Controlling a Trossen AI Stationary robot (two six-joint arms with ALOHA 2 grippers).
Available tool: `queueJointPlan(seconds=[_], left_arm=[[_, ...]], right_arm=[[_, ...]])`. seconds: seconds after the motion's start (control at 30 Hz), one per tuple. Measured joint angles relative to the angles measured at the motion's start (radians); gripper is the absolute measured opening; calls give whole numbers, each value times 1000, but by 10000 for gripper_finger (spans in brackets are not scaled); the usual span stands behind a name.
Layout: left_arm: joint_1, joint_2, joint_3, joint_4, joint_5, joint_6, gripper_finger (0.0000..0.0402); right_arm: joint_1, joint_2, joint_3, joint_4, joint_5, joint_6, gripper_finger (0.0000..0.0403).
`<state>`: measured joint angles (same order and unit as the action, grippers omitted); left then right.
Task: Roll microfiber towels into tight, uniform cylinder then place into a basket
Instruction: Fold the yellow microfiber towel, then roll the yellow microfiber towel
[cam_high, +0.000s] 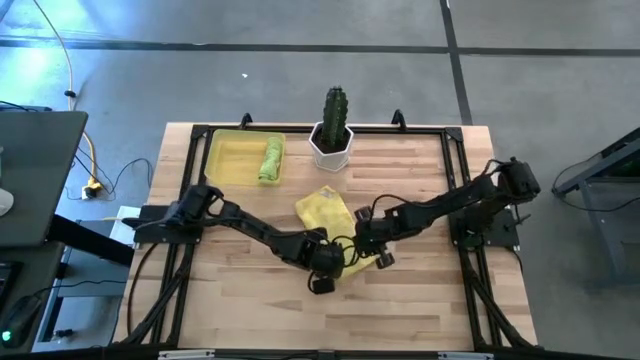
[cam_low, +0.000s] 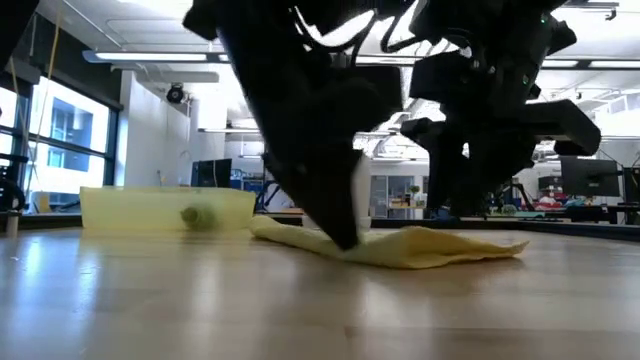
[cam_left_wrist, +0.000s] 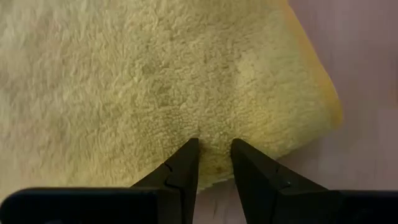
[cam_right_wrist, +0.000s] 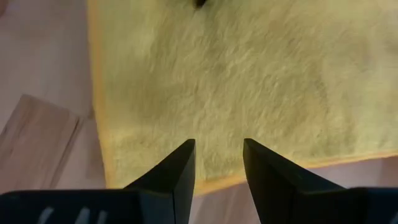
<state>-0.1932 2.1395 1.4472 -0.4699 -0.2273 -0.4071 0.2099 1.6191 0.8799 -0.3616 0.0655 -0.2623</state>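
Yellow towel: lies flat on the table, mostly unrolled, just in front of the cactus pot; in the low view it shows as a low, rumpled sheet with a folded near edge; both grippers meet at its near edge
Green towel: already rolled into a cylinder, lying inside the basket; in the low view its round end shows through the translucent wall
Basket: at the table's far edge, just beside the cactus pot on the left arm's side; low view shows it resting flat on the wood
Left gripper: down at the yellow towel's near edge, on the side away from the pot; in its wrist view the two fingers stand a little apart, tips pressed on the pile of the cloth near a corner; whether any cloth is pinched between them I cannot tell
Right gripper: just beside the left one, at the same near edge of the yellow towel; in its wrist view the fingers stand apart over the cloth's hem, with bare table showing beyond; it holds nothing that I can see
Cactus pot: white, with a green cactus, upright at the table's far edge between the basket and the table's middle, apart from the towel
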Motion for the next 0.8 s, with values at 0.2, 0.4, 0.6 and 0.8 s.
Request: queueJointPlan(seconds=[0.2, 0.4, 0.6, 0.8], left_arm=[[-25, -18, 3, -195, 20, 143, 87], [-47, -47, -1, -363, -23, 233, 87], [-84, -105, -2, -380, 15, 236, 87], [-142, -171, -2, -442, 47, 261, 87]], right_arm=[[19, 56, 1, 91, 3, 73, 128], [29, 68, 1, 179, 3, 76, 128], [53, 62, 1, 170, -10, 11, 128], [66, 17, 4, 88, -13, -8, 128]])
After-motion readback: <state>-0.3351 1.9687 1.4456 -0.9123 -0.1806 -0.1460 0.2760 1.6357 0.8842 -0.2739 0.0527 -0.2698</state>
